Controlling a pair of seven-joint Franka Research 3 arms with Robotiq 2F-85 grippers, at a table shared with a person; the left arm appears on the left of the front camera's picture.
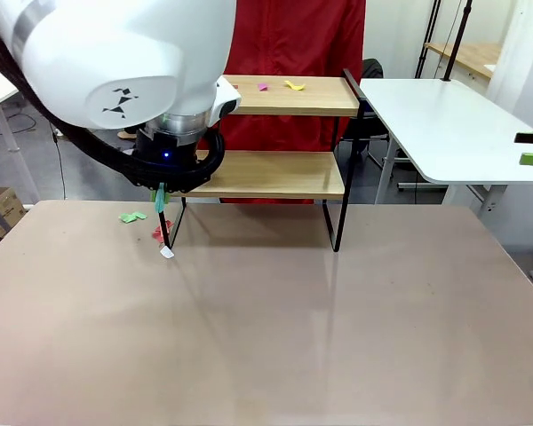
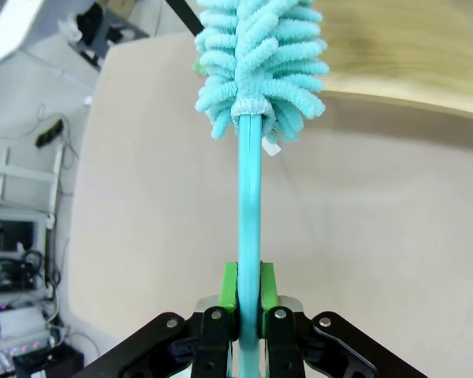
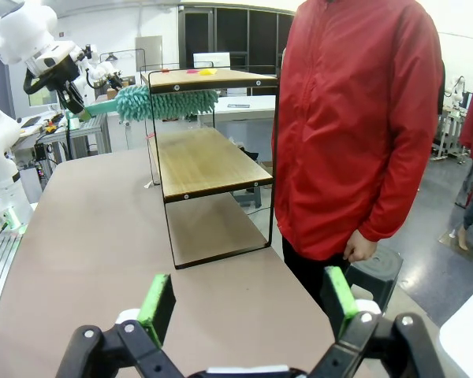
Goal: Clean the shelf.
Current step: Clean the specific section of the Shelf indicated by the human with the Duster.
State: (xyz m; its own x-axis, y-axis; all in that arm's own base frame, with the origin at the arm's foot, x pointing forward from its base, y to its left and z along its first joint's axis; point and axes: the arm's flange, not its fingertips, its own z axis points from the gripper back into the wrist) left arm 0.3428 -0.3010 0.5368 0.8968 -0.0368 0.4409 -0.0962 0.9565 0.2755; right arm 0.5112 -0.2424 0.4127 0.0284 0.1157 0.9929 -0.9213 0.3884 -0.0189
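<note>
Wrist housing (image 1: 115, 62) of L arm bulks up front, w/ L pincer (image 1: 162, 202) tucked under it, mostly hidden. Shelf (image 1: 275, 173) sits just beyond and right of that pincer, long axis across the table (image 1: 266, 337). Pink scrap (image 1: 263, 86) and yellow scrap (image 1: 294, 86) lie on top board, and green scrap (image 1: 131, 216) is on table just left of pincer.

L wrist view: pads (image 2: 230, 285) pinch teal duster (image 2: 260, 63) by its handle. Fluffy head points fwd, wood board beyond it, up-right.

R wrist view: R pincer (image 3: 248, 299) spread wide, empty, shelf well ahead. L arm far nearer, so the sweep looks like its job. Shelf is light wood in a thin black frame.
</note>
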